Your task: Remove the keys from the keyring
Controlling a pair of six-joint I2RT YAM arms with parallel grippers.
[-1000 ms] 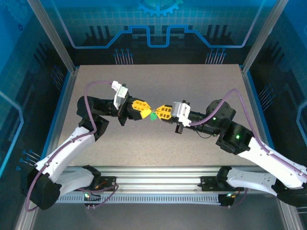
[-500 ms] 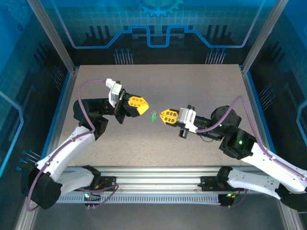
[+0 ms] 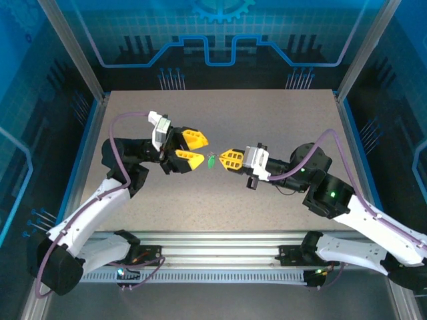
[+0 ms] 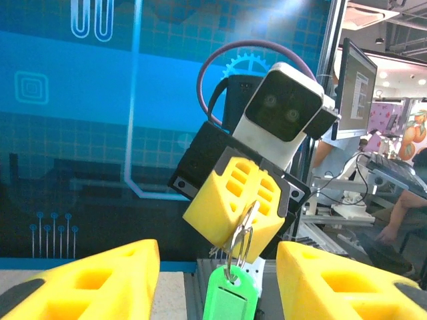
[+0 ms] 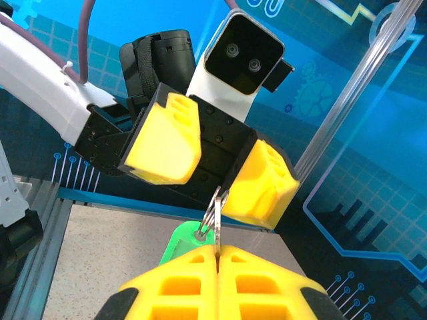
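Since a second ago the two grippers, which were pinched together over the middle of the table [image 3: 267,113], have drawn apart. The left gripper [image 3: 200,149] has let its yellow fingers [image 3: 193,139] spread open with nothing between them. The right gripper [image 3: 225,159] is clenched on the keyring [image 5: 212,215], pads pressed flat together, the wire loops poking out past the tip. The green tag [image 3: 211,161] dangles from that ring above the tabletop near its centre. From the tag, the left gripper sits at about ten o'clock, near but not touching, and the right gripper is at three o'clock.

To me this looks like the pause between pulls: one tug made, then a release. I can't make out a loose key on the table, nor whether a key still hangs on the ring; the silver bits are too small to tell.

If one remains, the left arm would need to come back in toward three o'clock and close on the key itself, not the tag hanging in front. It would then work the key round the coil while the right arm holds firm.
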